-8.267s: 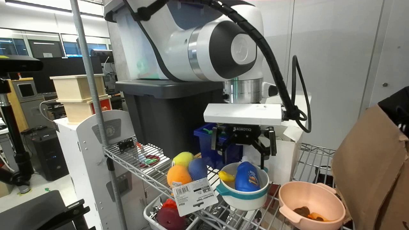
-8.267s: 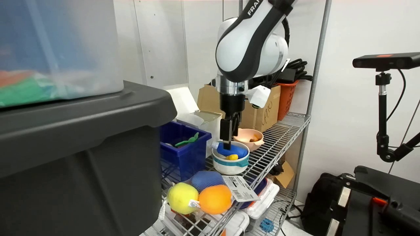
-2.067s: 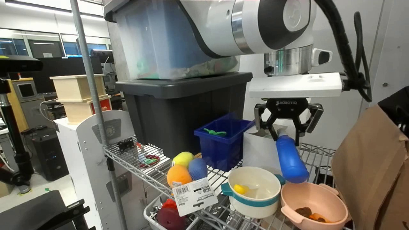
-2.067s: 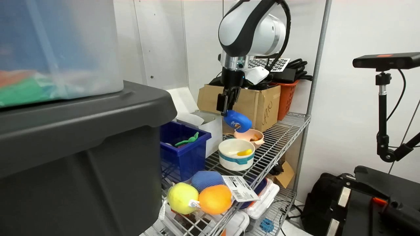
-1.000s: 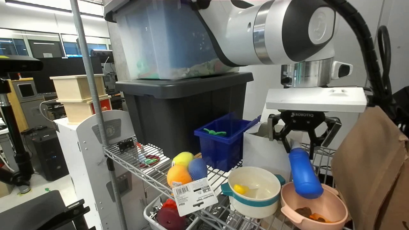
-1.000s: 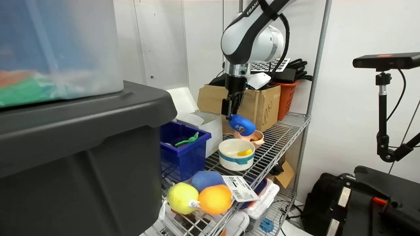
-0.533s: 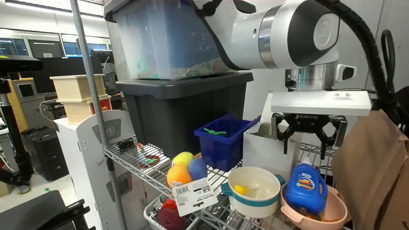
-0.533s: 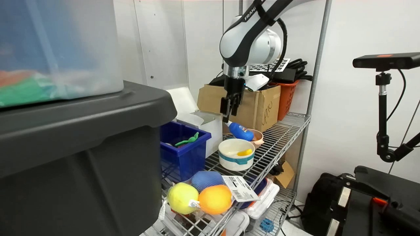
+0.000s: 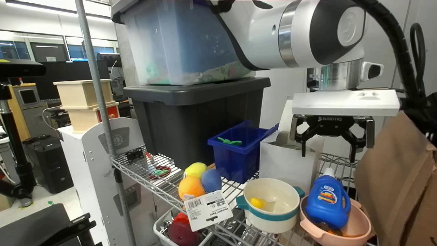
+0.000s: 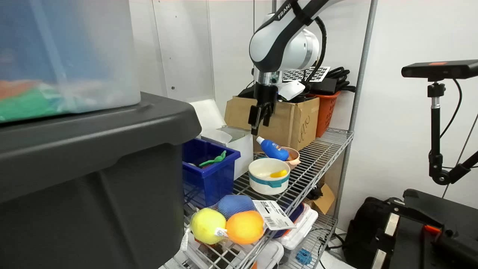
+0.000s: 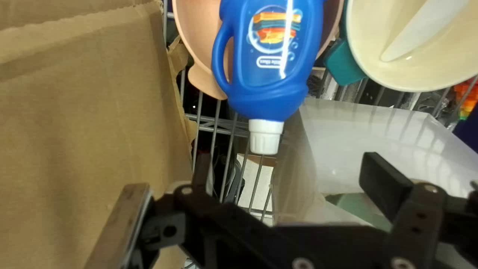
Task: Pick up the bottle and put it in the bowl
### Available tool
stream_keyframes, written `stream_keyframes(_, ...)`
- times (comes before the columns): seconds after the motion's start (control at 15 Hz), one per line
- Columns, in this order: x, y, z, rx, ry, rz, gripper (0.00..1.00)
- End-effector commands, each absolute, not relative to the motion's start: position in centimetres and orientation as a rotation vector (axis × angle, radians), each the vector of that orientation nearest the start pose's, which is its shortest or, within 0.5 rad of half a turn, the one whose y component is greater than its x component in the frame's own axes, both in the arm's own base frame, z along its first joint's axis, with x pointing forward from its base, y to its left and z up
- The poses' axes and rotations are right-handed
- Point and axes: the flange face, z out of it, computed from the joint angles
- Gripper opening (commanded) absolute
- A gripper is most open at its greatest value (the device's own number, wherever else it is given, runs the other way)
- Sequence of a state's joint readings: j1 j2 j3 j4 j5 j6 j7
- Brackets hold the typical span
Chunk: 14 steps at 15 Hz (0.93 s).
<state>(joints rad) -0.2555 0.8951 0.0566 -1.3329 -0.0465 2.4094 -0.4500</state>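
The blue bottle [image 9: 327, 206], white cap upward, leans inside the orange-tan bowl [image 9: 357, 223]. Its base is down in the bowl and its label faces out. In an exterior view, the bottle [image 10: 274, 150] tilts with its neck over the rim of the bowl [image 10: 293, 158]. My gripper [image 9: 328, 156] hangs above the bottle, apart from it, with its fingers spread and nothing between them. The wrist view shows the open gripper [image 11: 286, 164] with the cap of the bottle [image 11: 270, 89] just beyond the fingertips; part of the bowl [image 11: 192, 28] is cut off at the top.
A white bowl with teal rim [image 9: 271, 223] holding a yellow toy stands beside the orange-tan bowl. Behind are a white box [image 9: 288, 167] and a blue bin [image 9: 235, 160]. A cardboard box [image 9: 392, 177] stands close by. Netted balls [image 10: 244, 227] lie farther along the wire shelf.
Earlier the bottle was in the white bowl, then hung from my gripper. Within the last second the gripper opened, the bottle came down into the orange-tan bowl, and the gripper rose slightly.
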Motion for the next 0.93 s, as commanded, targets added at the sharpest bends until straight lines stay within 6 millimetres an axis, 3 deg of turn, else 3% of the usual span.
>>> stream_keyframes(0.0, 73.8, -16.4, 22.6, -3.128, -0.415, -0.282, 1.00)
stream_keyframes(0.33, 72.7, -16.4, 23.4, -3.124, -0.414, -0.245, 1.00)
stream_keyframes(0.6, 70.0, -14.6, 23.4, -3.117, -0.459, -0.138, 1.00)
stream_keyframes(0.87, 67.6, -13.1, 24.8, -3.106, -0.499, -0.110, 1.00)
